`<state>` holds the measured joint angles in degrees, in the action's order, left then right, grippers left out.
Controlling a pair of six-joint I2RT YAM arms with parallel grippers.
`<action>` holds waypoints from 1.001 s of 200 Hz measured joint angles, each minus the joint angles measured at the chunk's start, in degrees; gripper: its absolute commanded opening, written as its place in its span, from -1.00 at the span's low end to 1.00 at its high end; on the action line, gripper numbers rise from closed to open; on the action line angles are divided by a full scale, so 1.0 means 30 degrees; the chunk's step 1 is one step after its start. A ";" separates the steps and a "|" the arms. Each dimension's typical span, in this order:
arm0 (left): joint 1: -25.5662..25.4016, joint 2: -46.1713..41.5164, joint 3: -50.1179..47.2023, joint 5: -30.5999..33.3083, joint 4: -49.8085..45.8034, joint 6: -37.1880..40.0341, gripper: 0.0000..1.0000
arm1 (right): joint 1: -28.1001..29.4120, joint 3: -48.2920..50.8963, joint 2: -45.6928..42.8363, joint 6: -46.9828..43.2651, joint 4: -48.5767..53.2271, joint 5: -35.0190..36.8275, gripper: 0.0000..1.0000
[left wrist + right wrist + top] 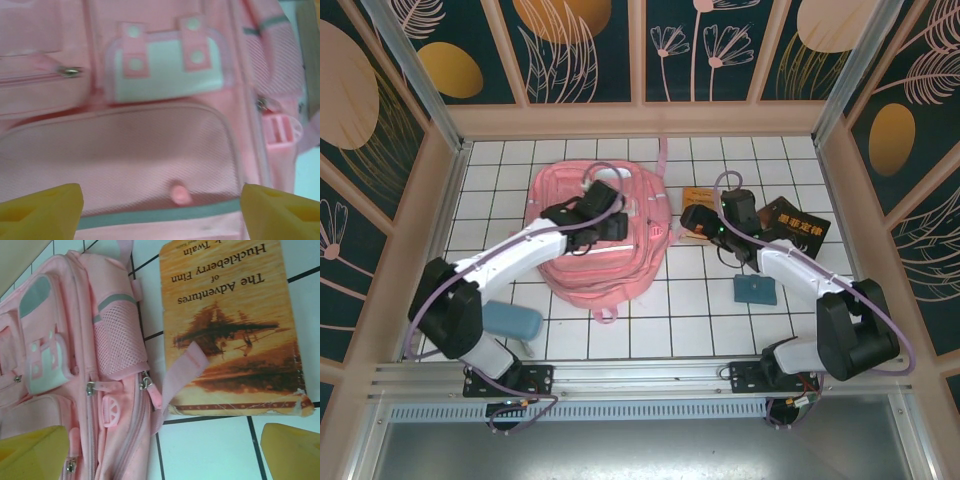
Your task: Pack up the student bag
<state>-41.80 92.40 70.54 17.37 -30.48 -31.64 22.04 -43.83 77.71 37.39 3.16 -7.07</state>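
L gripper (160, 210): jaws wide, empty, over front of big pink fabric backpack (620, 270), flat on white-tiled desk (720, 320) | R gripper (165, 450): wide, empty, above orange paperback book (230, 330) just beside bag | advice: pink strap (186, 367) overlaps book corner, so grab book's free edge; L shd hold bag mouth open.

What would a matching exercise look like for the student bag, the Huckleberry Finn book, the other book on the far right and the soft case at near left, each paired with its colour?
Things:
1. student bag
2. Huckleberry Finn book
3. far-right book
4. soft case

Colours:
A. black with yellow characters
B. pale blue
C. pink
D. orange-brown cover

Pairs: 1-C, 2-D, 3-A, 4-B
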 measured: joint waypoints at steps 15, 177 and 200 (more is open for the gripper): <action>-0.1282 0.1377 0.1188 0.0823 -0.0882 0.0015 0.42 | -0.0168 0.0080 -0.0015 0.0000 0.0022 0.0007 0.98; -0.3621 0.7490 0.4189 0.4036 -0.3818 0.0568 0.15 | -0.1086 0.0918 -0.0612 0.0087 0.0036 0.0051 0.95; -0.3570 0.7482 0.4160 0.3993 -0.3810 0.1005 0.12 | -0.1086 0.0918 -0.0612 0.0160 0.0036 0.0044 0.94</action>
<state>-52.51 114.85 83.02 29.34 -41.91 -28.62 18.79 -41.08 75.88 37.87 3.27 -6.94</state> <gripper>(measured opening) 0.576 0.970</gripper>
